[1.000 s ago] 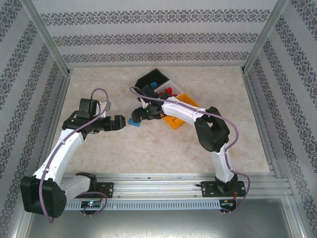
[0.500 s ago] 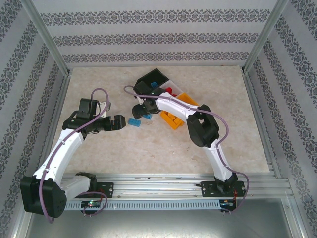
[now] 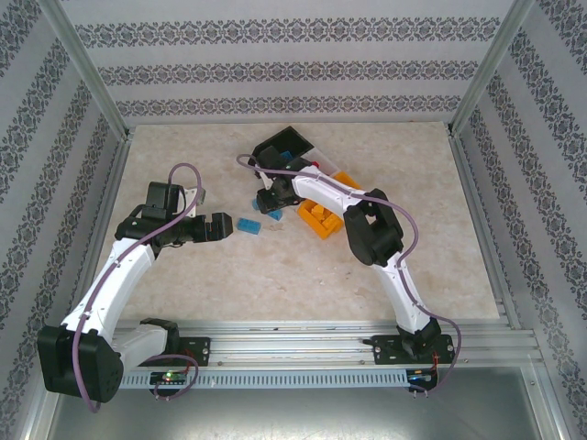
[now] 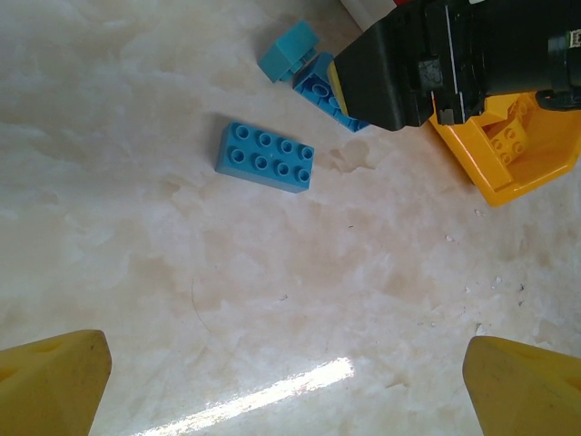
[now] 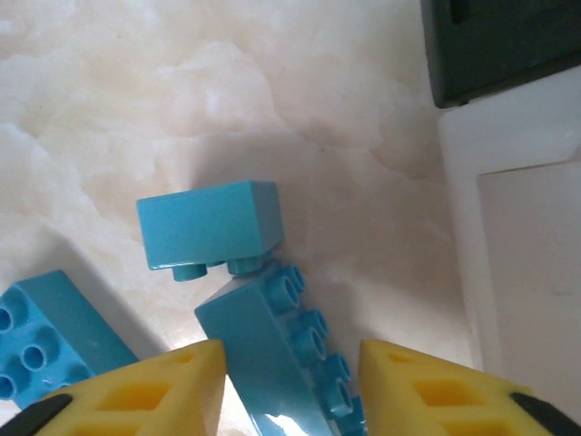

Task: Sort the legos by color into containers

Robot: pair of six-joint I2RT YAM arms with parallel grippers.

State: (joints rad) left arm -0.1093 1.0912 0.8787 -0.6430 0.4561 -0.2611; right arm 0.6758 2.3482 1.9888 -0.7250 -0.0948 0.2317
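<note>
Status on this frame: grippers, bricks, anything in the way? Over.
Left gripper open, over table. Right gripper astride tilted blue brick, grip unconfirmed. Small blue brick butts against it; flat blue brick beside.

Three blue legos are loose on the table [image 4: 381, 272]. A two-by-four brick [image 4: 265, 157] lies flat, studs up, off by itself. A small teal brick [image 5: 213, 225] is tipped on its side, and a longer blue brick [image 5: 281, 336] is up on its edge right against it, studs pointing sideways. The black bin [image 3: 278, 144] sits farthest back with the white bin [image 5: 508, 227] right next to it. The orange-yellow bin [image 4: 508, 186] is nearest and has a yellow brick [image 4: 507, 138] inside.
</note>
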